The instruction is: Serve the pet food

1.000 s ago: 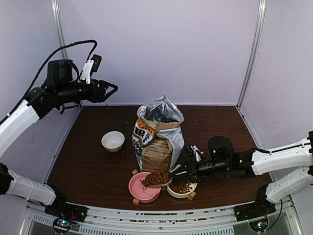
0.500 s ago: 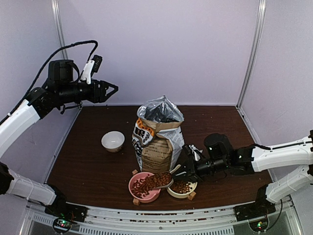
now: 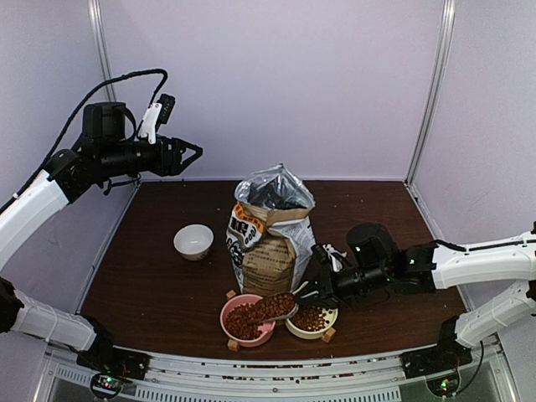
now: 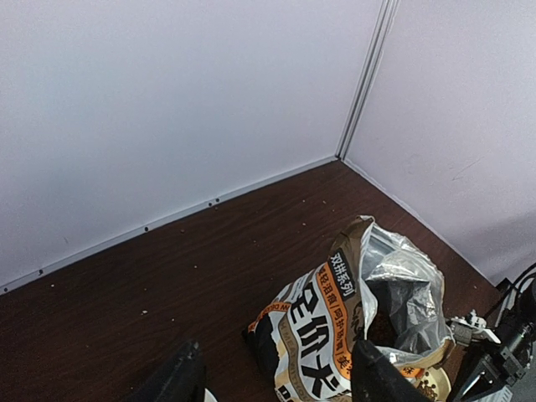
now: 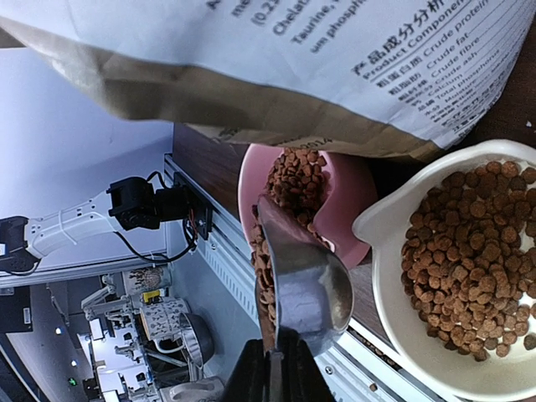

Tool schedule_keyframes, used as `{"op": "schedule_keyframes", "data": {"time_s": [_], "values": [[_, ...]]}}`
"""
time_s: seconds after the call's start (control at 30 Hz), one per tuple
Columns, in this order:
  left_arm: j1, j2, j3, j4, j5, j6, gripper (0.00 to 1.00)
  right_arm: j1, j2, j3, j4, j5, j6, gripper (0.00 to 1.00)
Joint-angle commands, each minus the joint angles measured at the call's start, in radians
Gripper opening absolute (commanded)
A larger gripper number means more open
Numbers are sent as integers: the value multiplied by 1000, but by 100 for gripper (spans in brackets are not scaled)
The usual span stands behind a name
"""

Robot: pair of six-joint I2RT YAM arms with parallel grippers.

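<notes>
Reddish-brown pet food (image 3: 244, 317) lies in the pink bowl (image 3: 224, 319) and more fills the cream bowl (image 3: 291, 328) beside it. My right gripper (image 3: 312, 295) is shut on the handle of a metal scoop (image 3: 276, 308), tilted over the pink bowl with kibble sliding off it. In the right wrist view the scoop (image 5: 306, 285) hangs on its side over the pink bowl (image 5: 356, 209), the right gripper (image 5: 272, 377) shut on its handle. The opened food bag (image 3: 272, 239) stands behind the bowls. My left gripper (image 3: 194, 153) hovers open and empty, high at the back left.
A small white bowl (image 3: 193, 241) stands left of the bag. Walls close the table on three sides, and a metal rail (image 3: 276, 368) runs along the front edge. From the left wrist the bag (image 4: 335, 327) shows below, its top open.
The scoop has tipped over the pink bowl and some of its kibble has spilled into the bowl. The right gripper has turned slightly. The left arm has not moved.
</notes>
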State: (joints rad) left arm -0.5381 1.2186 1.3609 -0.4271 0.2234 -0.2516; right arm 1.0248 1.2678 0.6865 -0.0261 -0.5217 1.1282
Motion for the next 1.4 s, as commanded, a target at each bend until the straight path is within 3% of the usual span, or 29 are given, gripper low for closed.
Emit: {"op": "schedule_keyframes", "data": {"time_s": [0.0,1.1,1.37], "values": [[7,-7,-11,41,1,14,62,-6,-23,56,-53,32,-33,0],[8,-23,-9,28,-29,24,66,-6,-59,336,-456,111,-209,0],[12,-24,-12,30,-29,23,66,31,-10,386,-463,141,-324,0]]}}
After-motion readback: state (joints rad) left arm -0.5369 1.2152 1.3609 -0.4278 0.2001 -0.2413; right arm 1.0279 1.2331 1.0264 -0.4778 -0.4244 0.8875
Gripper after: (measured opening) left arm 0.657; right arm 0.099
